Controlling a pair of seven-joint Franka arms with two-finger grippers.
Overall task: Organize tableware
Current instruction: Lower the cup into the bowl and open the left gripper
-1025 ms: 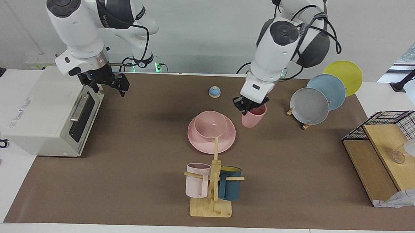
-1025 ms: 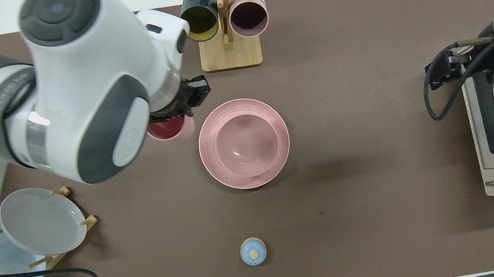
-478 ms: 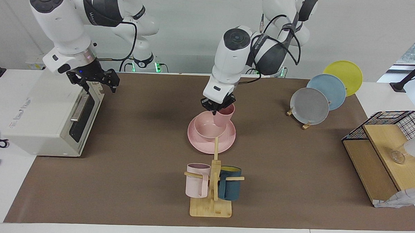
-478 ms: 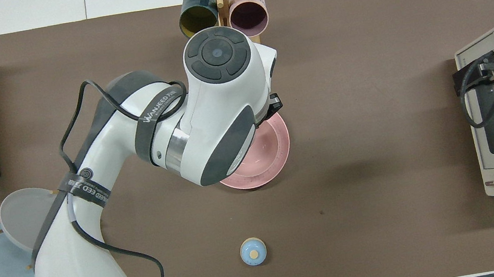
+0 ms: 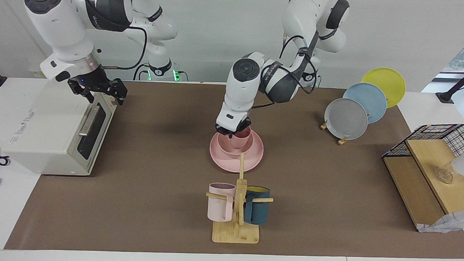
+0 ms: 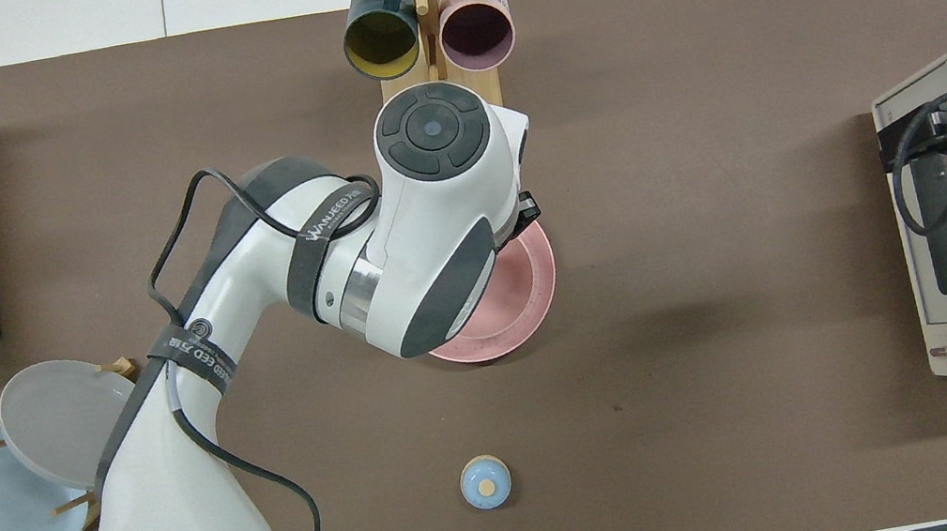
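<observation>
Where the brown mat covers the counter [image 5: 136,204], the biggest thing on it is the white toaster oven [image 5: 50,132] at the right arm's end; the right end effector [image 5: 102,91] hangs over the oven's top edge near its door, its fingers spread wide and holding nothing, and that arm waits there; at the left arm's end stands a wooden shelf with a black wire basket [image 5: 431,160]; nearer to the robots than the shelf, a small rack [image 5: 341,140] holds three plates on edge, grey [image 5: 346,118], blue [image 5: 366,101] and yellow [image 5: 384,83]; at the mat's middle lies the pink plate [image 5: 236,159], flat, with the pink bowl [image 5: 225,145] sitting on it; farther from the robots than the plate stands a wooden mug tree [image 5: 237,208] with a pale pink mug [image 5: 220,201] and a dark blue mug [image 5: 257,210] hung on its pegs; the left arm reaches out over the plate, and the left end effector [image 5: 229,131] is clenched on the rim of the pink cup [image 5: 241,139], which stands upright inside the bowl; whether the cup's base touches the bowl cannot be told; smallest is a blue knob-topped lid [image 6: 485,482], nearer to the robots than the plate and well apart from it.
</observation>
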